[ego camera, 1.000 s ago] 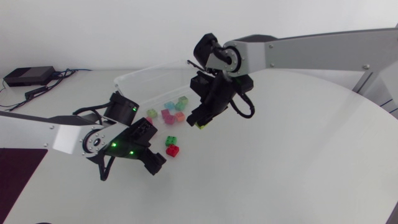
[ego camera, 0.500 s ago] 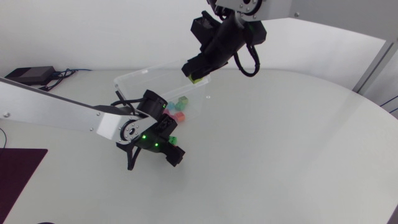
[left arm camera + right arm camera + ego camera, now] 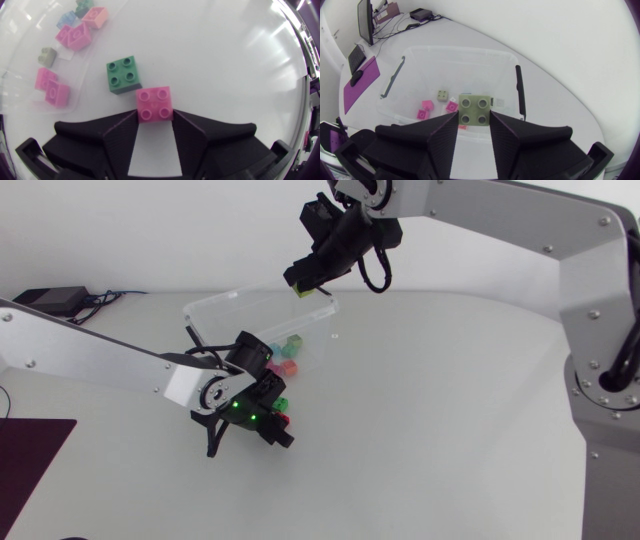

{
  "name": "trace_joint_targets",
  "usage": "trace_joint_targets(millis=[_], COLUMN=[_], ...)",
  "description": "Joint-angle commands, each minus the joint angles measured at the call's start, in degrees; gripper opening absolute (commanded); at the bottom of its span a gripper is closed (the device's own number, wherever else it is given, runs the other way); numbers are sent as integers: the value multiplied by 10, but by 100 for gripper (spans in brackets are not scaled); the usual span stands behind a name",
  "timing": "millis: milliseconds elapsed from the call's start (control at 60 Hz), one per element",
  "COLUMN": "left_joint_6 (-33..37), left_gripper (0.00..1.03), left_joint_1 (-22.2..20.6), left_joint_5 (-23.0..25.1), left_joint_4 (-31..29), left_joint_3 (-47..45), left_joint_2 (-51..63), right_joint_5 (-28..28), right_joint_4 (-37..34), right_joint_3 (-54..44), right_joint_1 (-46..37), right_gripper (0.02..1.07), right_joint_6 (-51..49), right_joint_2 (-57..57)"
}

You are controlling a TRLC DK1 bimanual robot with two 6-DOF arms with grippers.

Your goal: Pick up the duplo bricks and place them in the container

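A red brick (image 3: 286, 421) lies on the white table, and my left gripper (image 3: 277, 428) is shut on it. In the left wrist view this brick (image 3: 155, 104) sits between the fingertips of the left gripper (image 3: 155, 115), touched from both sides. A green brick (image 3: 123, 75) (image 3: 281, 404) lies just ahead of it. High over the clear container (image 3: 215, 305), my right gripper (image 3: 303, 287) is shut on a yellow-green brick (image 3: 300, 293). From the right wrist, that brick (image 3: 475, 110) shows in the right gripper (image 3: 474, 116) above the container (image 3: 460, 50).
Several pink, green and pale bricks (image 3: 283, 352) lie inside the container, which stands at the back left of the table. A black box with cables (image 3: 45, 302) sits at the far left. The table's right half (image 3: 470, 410) is bare white surface.
My left gripper moved right to the red brick and shut on it. My right arm rose and swung back over the container, still holding the yellow-green brick.
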Motion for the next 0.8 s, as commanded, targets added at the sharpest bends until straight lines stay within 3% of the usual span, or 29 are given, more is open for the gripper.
trace_joint_targets(millis=[0, 50, 100, 183, 217, 467, 617, 783], left_joint_6=[-14, -13, -7, 7, 11, 52, 55, 48], left_gripper=[23, 23, 23, 23, 23, 23, 24, 24], left_joint_1=[-4, -7, -7, 5, 14, 88, 142, 170], left_joint_5=[-4, -5, -6, -8, -8, -6, 31, 55], left_joint_4=[-12, -23, -35, -38, -43, -48, 14, 93], left_joint_3=[-7, -13, -21, -34, -34, -17, -9, -5], left_joint_2=[-27, -47, -82, -146, -166, -299, -328, -307], right_joint_5=[-6, -6, -8, -8, -8, -14, -21, -21], right_joint_4=[10, 11, 11, 6, 6, -14, 45, 95], right_joint_3=[21, 34, 42, 64, 71, 82, -79, -225], right_joint_1=[-8, -8, -8, -8, -8, -1, 20, 43], right_gripper=[28, 31, 43, 84, 90, 92, 92, 92], right_joint_6=[7, 7, 7, 6, 4, -3, -22, -50], right_joint_2=[24, 37, 47, 72, 78, 66, -53, -157])
